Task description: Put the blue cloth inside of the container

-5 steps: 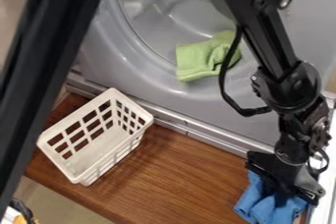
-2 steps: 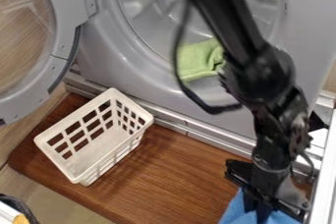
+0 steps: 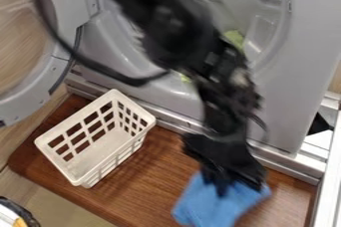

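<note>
Right now the gripper [image 3: 225, 182] has the blue cloth [image 3: 216, 203] in its grasp — clenched on the upper part, with the rest spreading out below toward the view's bottom edge. It hangs over the wooden bench [image 3: 146, 191], right of centre in the lower part of the view. Whether the cloth's lower end touches the wood, I cannot tell.

The cloth is outside the container, a white plastic basket [image 3: 100, 152] with lattice sides, and lies well apart from it, toward the lower right. The basket sits upright on the left part of the bench, turned at a slant, its open top facing up.

Behind the bench stands a grey machine [image 3: 286, 111] with a round opening, its door [image 3: 27, 104] swung out to the left. Bits of a green cloth [image 3: 234, 38] peek out from behind the black arm [image 3: 176, 32] — one near the opening's lower rim, one higher up to the right.
</note>
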Robot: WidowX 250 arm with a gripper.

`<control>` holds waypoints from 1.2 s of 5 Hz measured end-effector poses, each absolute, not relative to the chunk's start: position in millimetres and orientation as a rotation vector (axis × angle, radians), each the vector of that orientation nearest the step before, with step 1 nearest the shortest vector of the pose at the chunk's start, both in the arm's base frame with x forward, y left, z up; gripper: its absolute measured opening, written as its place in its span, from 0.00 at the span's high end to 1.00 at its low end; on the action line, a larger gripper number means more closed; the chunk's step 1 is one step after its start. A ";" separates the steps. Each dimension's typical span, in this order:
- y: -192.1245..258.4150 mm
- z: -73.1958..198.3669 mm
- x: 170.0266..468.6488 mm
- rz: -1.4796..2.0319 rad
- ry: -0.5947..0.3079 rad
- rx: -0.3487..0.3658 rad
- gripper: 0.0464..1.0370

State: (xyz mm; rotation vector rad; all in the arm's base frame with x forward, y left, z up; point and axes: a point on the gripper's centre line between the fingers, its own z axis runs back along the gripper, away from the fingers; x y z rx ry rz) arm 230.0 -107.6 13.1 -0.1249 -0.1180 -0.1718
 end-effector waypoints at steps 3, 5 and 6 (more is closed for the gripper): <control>-7.8 13.0 245.7 -0.040 -0.040 -0.159 0.96; 32.4 41.0 230.6 0.023 -0.111 -0.165 0.96; 48.1 51.2 222.4 0.060 -0.137 -0.165 0.96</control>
